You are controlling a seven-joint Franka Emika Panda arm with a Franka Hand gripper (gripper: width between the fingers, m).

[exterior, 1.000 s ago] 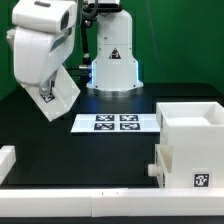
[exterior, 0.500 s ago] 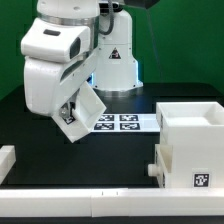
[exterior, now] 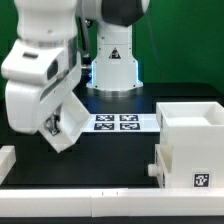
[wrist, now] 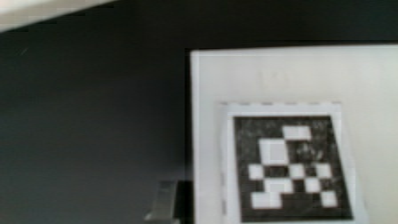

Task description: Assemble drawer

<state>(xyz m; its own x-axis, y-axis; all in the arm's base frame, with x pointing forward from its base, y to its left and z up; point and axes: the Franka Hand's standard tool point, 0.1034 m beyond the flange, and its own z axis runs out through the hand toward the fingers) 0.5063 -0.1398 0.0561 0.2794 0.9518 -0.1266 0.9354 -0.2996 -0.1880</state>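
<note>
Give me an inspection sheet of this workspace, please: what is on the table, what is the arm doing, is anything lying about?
Surface: black table, edged by low white rails.
Job's things: tilted tagged drawer part held up off the table; white drawer boxes at the exterior view's right, the front one tagged.
Clutter: marker board flat on the table; nothing else seen.
Grippers: gripper holds the tilted part; jaws mostly hidden behind it.
Cables: a dark one along the robot arm.
Surroundings: robot base on the back of the table, green backdrop.

Tag (wrist: 281, 165) on white drawer part (wrist: 267, 85)
</note>
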